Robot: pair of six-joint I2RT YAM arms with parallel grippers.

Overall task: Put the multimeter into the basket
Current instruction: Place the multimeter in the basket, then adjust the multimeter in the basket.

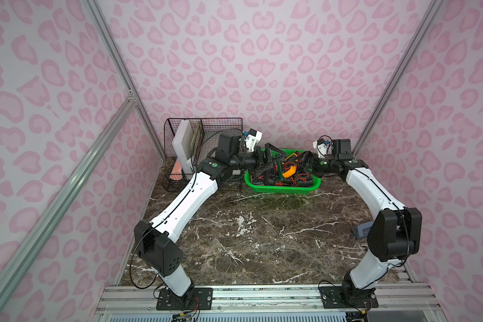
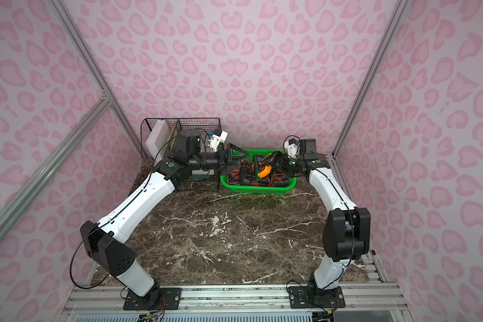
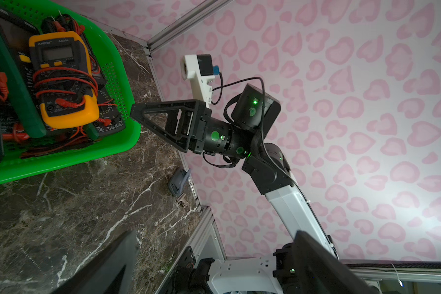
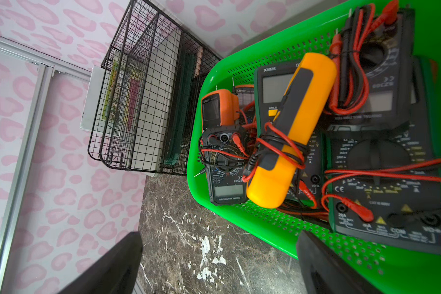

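The green basket (image 1: 282,190) (image 2: 257,191) stands at the back of the marble table and holds several multimeters with red and black leads. A yellow multimeter (image 1: 289,171) (image 2: 265,170) (image 3: 61,81) (image 4: 290,132), wrapped in its leads, lies on top of the dark ones. My left gripper (image 1: 271,163) (image 3: 217,235) hovers open over the basket's left end. My right gripper (image 1: 307,164) (image 4: 219,236) hovers open over its right end. Neither gripper holds anything. In the wrist views the basket (image 3: 61,157) (image 4: 265,224) sits beside the fingers.
A black wire-mesh organiser (image 1: 184,156) (image 4: 143,107) with a white board and flat items stands left of the basket, behind my left arm. A small grey-blue object (image 1: 361,230) (image 3: 178,182) lies at the table's right edge. Pink patterned walls enclose three sides.
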